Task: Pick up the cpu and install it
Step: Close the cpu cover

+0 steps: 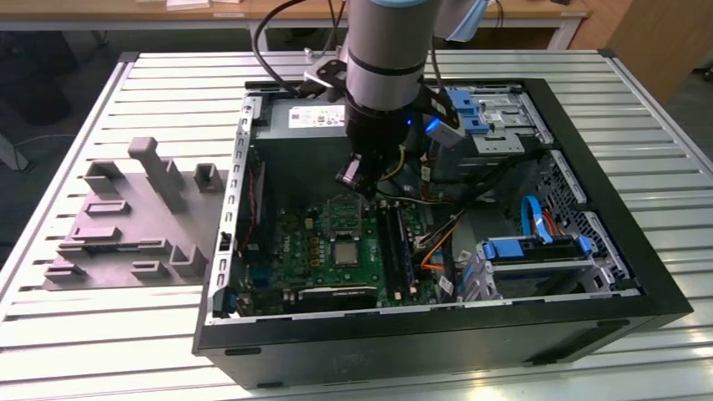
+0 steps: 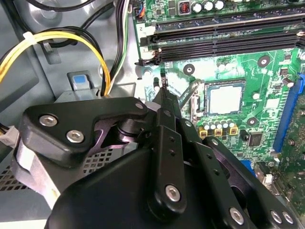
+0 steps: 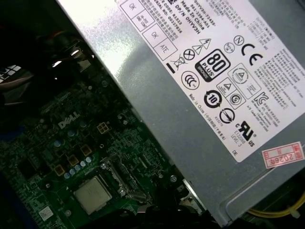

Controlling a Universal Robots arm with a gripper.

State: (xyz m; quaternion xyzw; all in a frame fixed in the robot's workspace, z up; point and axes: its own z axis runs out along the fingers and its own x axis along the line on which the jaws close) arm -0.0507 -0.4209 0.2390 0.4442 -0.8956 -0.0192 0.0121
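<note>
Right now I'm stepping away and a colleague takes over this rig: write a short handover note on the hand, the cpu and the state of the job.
Hand: fingers closed together, holding nothing, above the green motherboard inside the open computer case, beside the power supply.
Cpu: lying flat in the socket on the motherboard, seen in both wrist views and the exterior view. The hand is apart from it.
Done: the cpu is in the socket.
Left: whether the socket is latched cannot be told; check it.
</note>
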